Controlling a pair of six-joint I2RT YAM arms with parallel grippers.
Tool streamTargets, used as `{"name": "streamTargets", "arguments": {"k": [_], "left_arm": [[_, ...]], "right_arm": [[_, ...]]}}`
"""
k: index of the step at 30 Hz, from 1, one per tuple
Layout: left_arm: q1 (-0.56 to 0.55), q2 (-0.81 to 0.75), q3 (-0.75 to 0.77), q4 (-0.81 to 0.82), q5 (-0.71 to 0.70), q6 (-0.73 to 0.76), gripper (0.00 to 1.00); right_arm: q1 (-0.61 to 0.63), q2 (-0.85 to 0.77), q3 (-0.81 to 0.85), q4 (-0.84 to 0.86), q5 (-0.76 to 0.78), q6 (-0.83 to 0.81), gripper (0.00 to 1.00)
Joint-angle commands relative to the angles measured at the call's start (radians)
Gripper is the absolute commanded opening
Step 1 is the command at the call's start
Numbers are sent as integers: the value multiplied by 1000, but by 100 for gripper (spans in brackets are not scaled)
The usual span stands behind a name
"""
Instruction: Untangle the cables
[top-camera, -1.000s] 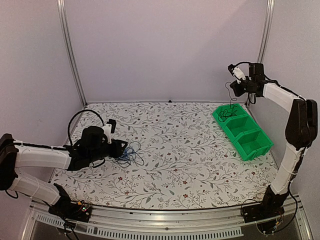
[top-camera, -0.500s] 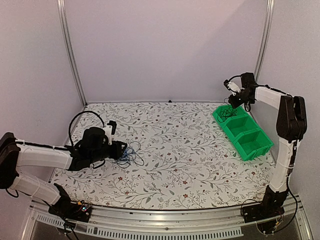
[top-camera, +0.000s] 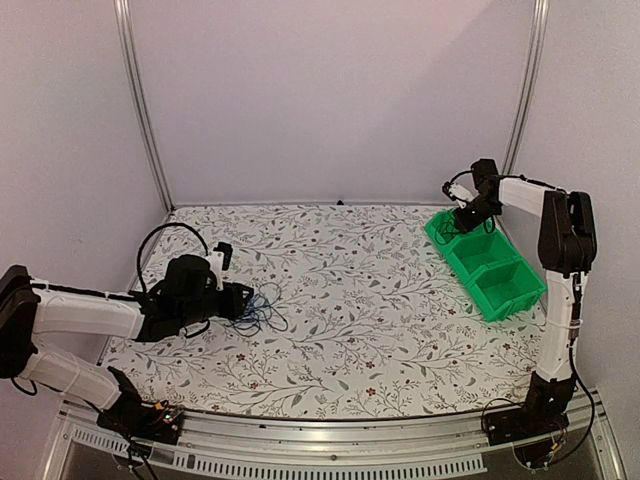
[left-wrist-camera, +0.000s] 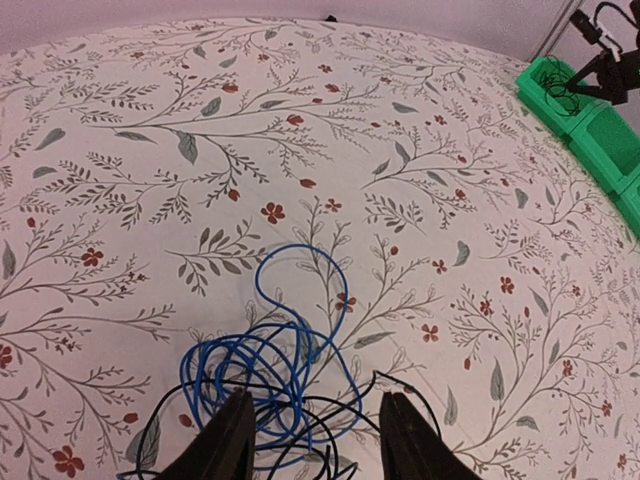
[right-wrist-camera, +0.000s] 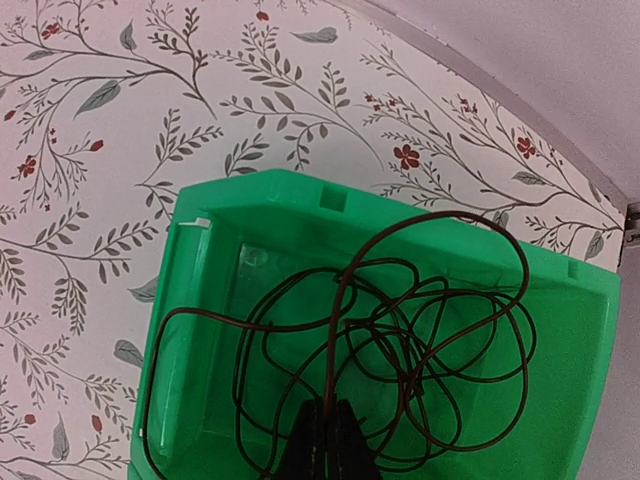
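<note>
Right fingers (right-wrist-camera: 312, 440) pinch one black cable (right-wrist-camera: 338, 330) in the green bin (right-wrist-camera: 260, 200), table's (left-wrist-camera: 400, 120) far-right corner; left fingers (left-wrist-camera: 228, 445) gape astride one blue cable (left-wrist-camera: 262, 365).

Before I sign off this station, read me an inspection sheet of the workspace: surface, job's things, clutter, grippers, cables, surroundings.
surface: flowered tabletop, flat.
job's things: blue cable tangled with thin black wires at the left; black cable coiled in the farthest green bin.
clutter: nothing seen.
grippers: left gripper open, straddling the tangle; right gripper shut on the black cable, over the bin.
cables: left arm's thick loop arches above its wrist.
surroundings: pale walls, metal posts.
</note>
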Motion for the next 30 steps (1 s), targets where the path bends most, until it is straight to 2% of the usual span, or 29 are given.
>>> {"name": "streamTargets", "arguments": {"k": [1,4,8,15,21,28,30], "left_arm": [[-8,-27,2,-15,-14,0,42],[-7,-24,2,-6,-19,1,42],[-8,-13,11,-3,-15,1,42],[-7,-3,12,2,-11,4,42],[-7,3,12,9,-6,-2,42],[-8,-20,16,-20,-11,-2,42],[-8,-39,13,-32,-20,1,42]], "right_arm": [[0,-21,60,-64,-15,35,0],[-1,-47,50,-80,-17,40,0],[2,-26,106,-209,-33,40,0],[4,-90,78,-299,-12,54,0],[3,-75,97,-267,51,28,0],[4,64,216,-254,80,21,0],[4,78,218,-254,79,23,8]]}}
